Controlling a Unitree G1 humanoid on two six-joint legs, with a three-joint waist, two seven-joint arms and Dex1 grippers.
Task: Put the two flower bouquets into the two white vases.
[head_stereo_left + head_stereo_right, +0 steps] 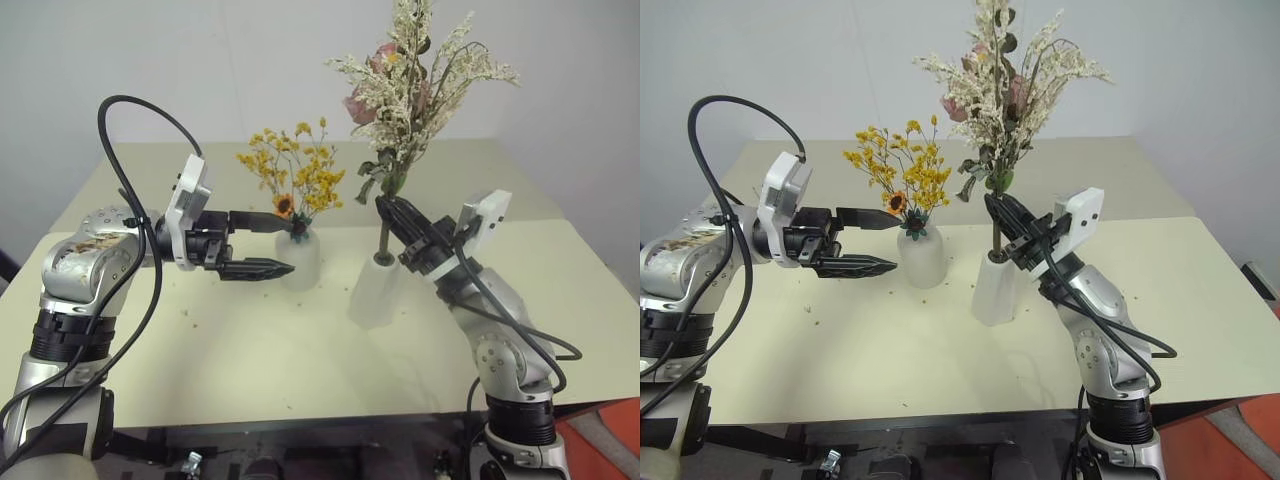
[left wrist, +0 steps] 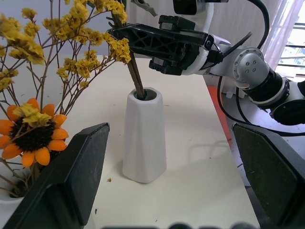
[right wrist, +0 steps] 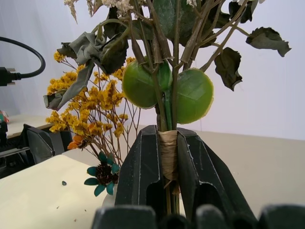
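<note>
The slim yellow-orange bouquet (image 1: 295, 178) with its tiny sunflower stands in the rounded white vase (image 1: 301, 260) at the table's middle. My left gripper (image 1: 896, 242) hovers open just left of that vase, level, with nothing between its fingers. The bushy bouquet (image 1: 415, 80) of cream grasses, green sprigs and pink blooms stands upright over the tapered white vase (image 1: 375, 295). In the left wrist view its stem end sits in the mouth of the tapered vase (image 2: 144, 138). My right gripper (image 3: 167, 152) is shut on the wrapped stem just above the vase.
The cream table (image 1: 300, 350) has small plant crumbs scattered on it. The two vases stand close together, about a hand's width apart. An orange-red object (image 1: 605, 440) lies on the floor at the right, past the table's front corner.
</note>
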